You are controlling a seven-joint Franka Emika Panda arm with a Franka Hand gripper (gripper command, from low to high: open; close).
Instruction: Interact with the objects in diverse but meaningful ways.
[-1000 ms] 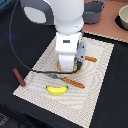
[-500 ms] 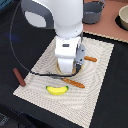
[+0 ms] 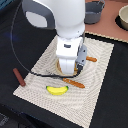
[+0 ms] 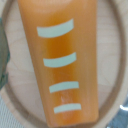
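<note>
Bread, a golden-orange ridged loaf with 4 pale stripes, fills the wrist view, lying on a round wooden plate. On the striped woven placemat, the arm's gripper hangs over it; its fingers are hidden, so I cannot tell their state. Nearby lie a yellow banana, an orange-handled utensil, and, off the mat's edge, a dark brown sausage.

High oblique exterior view; wrist view close above bread loaf.
</note>
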